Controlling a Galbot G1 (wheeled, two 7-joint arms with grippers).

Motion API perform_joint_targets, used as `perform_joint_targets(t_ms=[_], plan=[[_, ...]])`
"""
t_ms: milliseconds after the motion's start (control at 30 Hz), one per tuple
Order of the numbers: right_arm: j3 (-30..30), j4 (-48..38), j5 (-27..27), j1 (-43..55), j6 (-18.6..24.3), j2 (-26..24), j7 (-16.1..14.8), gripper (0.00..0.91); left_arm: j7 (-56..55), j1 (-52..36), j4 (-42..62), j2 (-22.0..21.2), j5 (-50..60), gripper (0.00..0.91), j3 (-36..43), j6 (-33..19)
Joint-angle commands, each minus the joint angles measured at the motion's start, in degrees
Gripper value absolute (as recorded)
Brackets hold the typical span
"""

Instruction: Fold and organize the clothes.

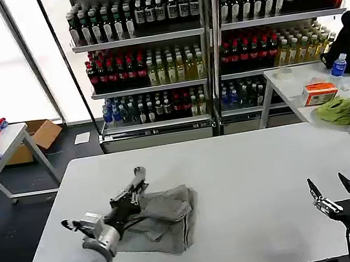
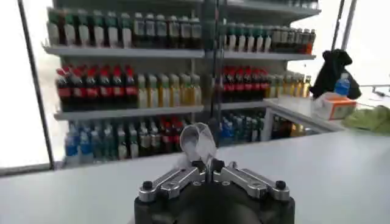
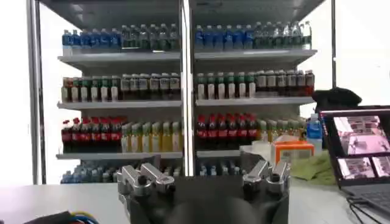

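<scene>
The shirt (image 1: 162, 219) is plain light grey, with a dark stripe near one edge. It lies on a pale grey-white worktop (image 1: 252, 172). The left pincer (image 1: 138, 175) is black and silver; the right pincer (image 1: 331, 182) has black fingertips.

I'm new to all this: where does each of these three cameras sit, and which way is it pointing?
Head view: on the robot's head, looking forward and down at the white table; left gripper on the grey shirt, right gripper open near the table's edge.
Left wrist view: on the left arm, facing the drink shelves; gripper shut on cloth.
Right wrist view: on the right arm, facing the shelves and laptop.
All three share the shelves.
</scene>
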Motion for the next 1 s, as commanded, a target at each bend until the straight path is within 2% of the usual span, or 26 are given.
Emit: perform_joint_targets(t_ms=[33,67,100,133,167,333,467,567,700,833,933,1000], plan=[[0.56,0.09,-0.03,-0.49,-0.03,0.42,-0.07,0.907,-0.12,-3.96,13.36,-7.00,2.39,0.010,13.19,0.12],[0.53,0.07,-0.07,-0.45,-0.02,0.45,-0.05,0.907,-0.37,-3.95,13.87,-7.75,3.46,0.030,13.44,0.80],[0.42,-0.02,-0.18,-0.37,0.02,0.51,-0.07,0.907,-0.75,-3.96,14.68,-8.56,4.56,0.181,13.53,1.67],[0.32,-0.16,-0.32,-0.32,0.05,0.53,-0.07,0.907,-0.82,-3.97,15.31,-9.37,5.11,0.736,13.54,2.19],[0.13,-0.31,-0.42,-0.28,0.08,0.59,-0.03,0.907,-0.81,-3.89,15.61,-9.82,5.05,0.907,13.53,2.22],[-0.76,-0.36,-0.58,-0.54,0.10,0.95,-0.24,0.907,-3.91,-4.76,12.86,-11.78,2.15,0.907,12.25,2.77],[-1.74,-0.60,-1.34,-0.05,0.22,0.90,-0.36,0.907,-7.69,-7.23,7.56,-11.83,-6.85,0.907,9.19,3.77],[-2.04,-0.21,-1.36,0.10,0.11,0.70,-0.43,0.907,-9.07,-7.24,0.50,-10.34,-11.74,0.907,6.66,5.31],[-2.20,-0.33,-1.19,0.55,0.07,0.21,-0.35,0.907,-9.96,-2.80,-9.18,-6.90,-16.61,0.907,-1.34,7.01],[-3.26,-0.31,-1.17,0.92,-0.06,-0.02,-0.35,0.907,-5.37,5.39,-11.84,-3.45,-9.85,0.907,-12.13,7.06],[-4.59,-0.33,-1.46,1.14,-0.07,-0.04,-0.38,0.907,0.03,11.76,-9.26,-2.79,-2.52,0.907,-19.84,7.00],[-5.53,-0.42,-1.87,1.27,0.00,0.01,-0.41,0.907,2.63,15.52,-6.44,-2.76,-1.55,0.907,-22.95,5.88]])
